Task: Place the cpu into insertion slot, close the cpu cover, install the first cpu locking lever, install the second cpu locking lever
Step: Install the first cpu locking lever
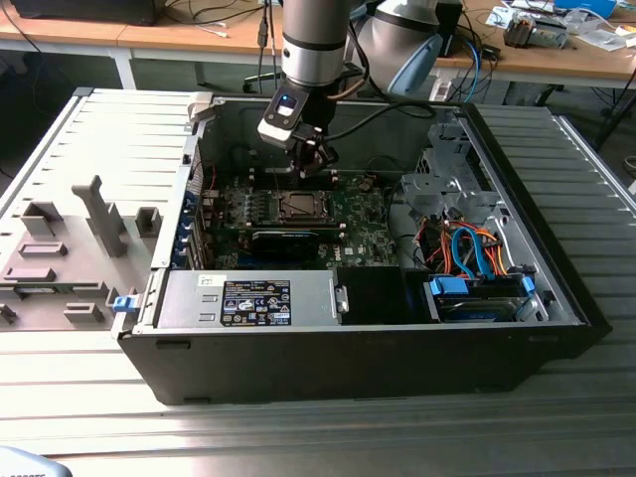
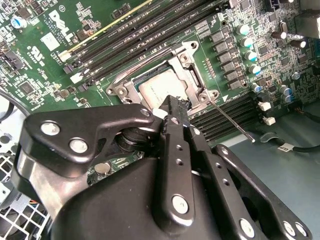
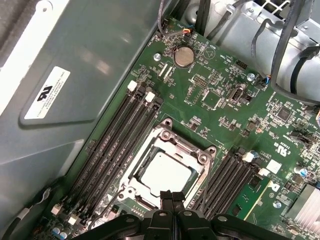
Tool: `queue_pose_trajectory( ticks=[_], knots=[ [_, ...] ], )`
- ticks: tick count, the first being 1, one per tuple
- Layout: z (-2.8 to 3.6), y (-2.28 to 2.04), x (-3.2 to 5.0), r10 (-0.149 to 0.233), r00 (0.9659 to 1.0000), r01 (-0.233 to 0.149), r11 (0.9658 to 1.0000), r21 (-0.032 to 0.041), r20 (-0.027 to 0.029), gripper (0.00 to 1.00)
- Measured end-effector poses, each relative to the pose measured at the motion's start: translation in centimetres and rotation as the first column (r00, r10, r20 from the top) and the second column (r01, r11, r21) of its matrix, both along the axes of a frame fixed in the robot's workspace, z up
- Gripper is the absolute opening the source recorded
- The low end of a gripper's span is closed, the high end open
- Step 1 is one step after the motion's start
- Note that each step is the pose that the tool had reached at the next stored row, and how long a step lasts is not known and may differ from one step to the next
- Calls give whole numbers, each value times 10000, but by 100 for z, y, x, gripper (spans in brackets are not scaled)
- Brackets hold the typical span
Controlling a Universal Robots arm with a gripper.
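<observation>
We find fingers [image 3: 163,198] clenched together, gripping nothing, tips just above edge of cpu [image 3: 165,172]. We see cpu seated in slot [image 1: 298,207] inside open case [image 1: 348,368]. Cover [image 3: 132,172] flat around cpu. Lever [image 2: 232,120] angled away from slot.

- Insertion slot [image 3: 172,134]: the corner nearest the gripper [image 3: 167,196] is covered by the fingertips [image 2: 172,107] in both wrist views.
- Cpu [image 2: 157,90]: the edge toward the gripper is hidden behind the finger.
- Gripper body: cut off by the picture's edge in both wrist views.
- Circuit board [image 2: 45,75]: the part beneath the gripper is concealed.
- Exterior view: the cpu is too small to be told from the slot, and the arm [image 1: 315,40] is cut off above the gripper.
</observation>
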State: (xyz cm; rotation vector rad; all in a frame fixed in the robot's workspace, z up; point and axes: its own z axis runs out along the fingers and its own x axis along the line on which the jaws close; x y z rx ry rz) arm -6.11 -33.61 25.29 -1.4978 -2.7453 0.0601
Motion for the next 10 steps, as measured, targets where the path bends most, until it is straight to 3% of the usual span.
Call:
queue_pose_trajectory(
  ticks=[10],
  knots=[
    [0,0,0,236,9997,-236,9997,0,0,11]
  ],
)
